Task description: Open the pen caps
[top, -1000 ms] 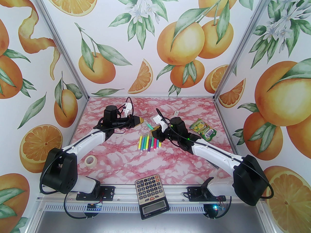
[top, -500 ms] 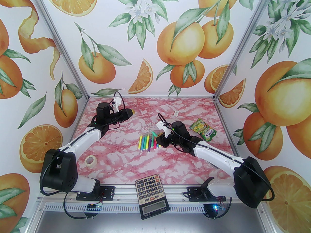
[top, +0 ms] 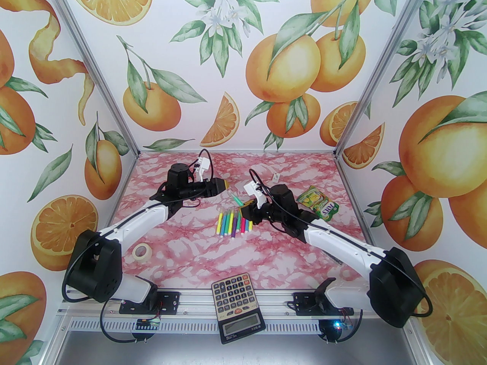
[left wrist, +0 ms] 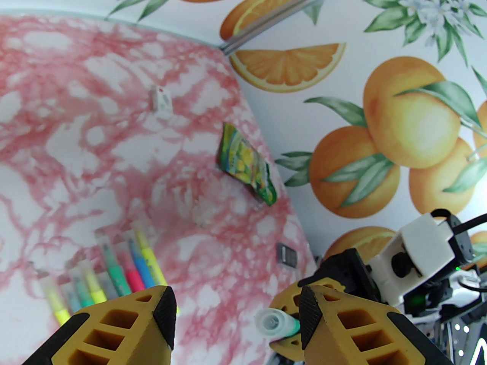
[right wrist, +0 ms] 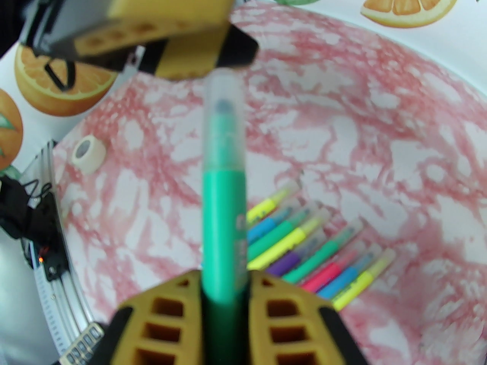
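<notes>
My right gripper (top: 243,203) (right wrist: 224,280) is shut on a green pen (right wrist: 222,222), held above the table and pointing up-left. Its translucent pen cap (right wrist: 223,116) sits on the pen's far end. My left gripper (top: 224,184) (left wrist: 237,318) stands open just beyond that end. In the left wrist view the cap's end (left wrist: 272,321) faces the camera, close beside the right finger (left wrist: 310,318) and touched by neither pad. Several more capped pens (top: 234,222) (right wrist: 315,249), yellow, green, blue, pink and purple, lie in a row on the table below.
A green-yellow snack pouch (top: 317,203) lies right of the right wrist, and a small white piece (top: 276,177) sits behind it. A tape roll (top: 142,251) rests near the left arm. A calculator (top: 237,306) hangs over the table's front edge.
My left gripper was shut near the pen, drew back left and opened, then came back right to the cap end. My right gripper dipped toward the row and rose again, pen held throughout.
</notes>
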You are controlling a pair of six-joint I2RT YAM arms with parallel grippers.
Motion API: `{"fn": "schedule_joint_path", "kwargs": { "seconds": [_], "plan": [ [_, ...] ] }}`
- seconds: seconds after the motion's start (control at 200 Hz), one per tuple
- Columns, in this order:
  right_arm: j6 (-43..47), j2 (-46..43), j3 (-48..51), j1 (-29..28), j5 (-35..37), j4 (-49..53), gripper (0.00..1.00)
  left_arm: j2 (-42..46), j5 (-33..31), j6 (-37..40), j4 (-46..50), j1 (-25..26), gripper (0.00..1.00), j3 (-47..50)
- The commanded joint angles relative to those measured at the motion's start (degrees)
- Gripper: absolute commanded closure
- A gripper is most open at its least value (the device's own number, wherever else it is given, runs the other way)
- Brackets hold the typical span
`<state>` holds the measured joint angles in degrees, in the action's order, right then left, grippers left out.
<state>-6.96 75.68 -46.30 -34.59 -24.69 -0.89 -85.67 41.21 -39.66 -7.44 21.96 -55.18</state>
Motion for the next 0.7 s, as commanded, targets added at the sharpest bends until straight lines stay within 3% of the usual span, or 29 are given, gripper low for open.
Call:
{"fn": "schedule_joint_path", "kwargs": {
  "seconds": [0.0, 0.27, 0.696],
  "plan": [
    [-1.09, 0.00, -1.66, -0.52, -1.42, -3.45, 1.00, -1.05, 1.24, -1.59, -4.38, 1.18, 0.44, -1.69],
    [-1.37, 0.33, -1.95, -1.06, -1.19, -4.33, 1.00, -1.78, 1.83, -4.04, -7.98, 2.78, 0.52, -1.77],
    [-2.05, 0.35, -1.69, -1.05, -0.21, -6.41, 1.00, -1.54, 1.43, -5.34, -9.43, 4.07, 0.81, -1.69]
  ]
}}
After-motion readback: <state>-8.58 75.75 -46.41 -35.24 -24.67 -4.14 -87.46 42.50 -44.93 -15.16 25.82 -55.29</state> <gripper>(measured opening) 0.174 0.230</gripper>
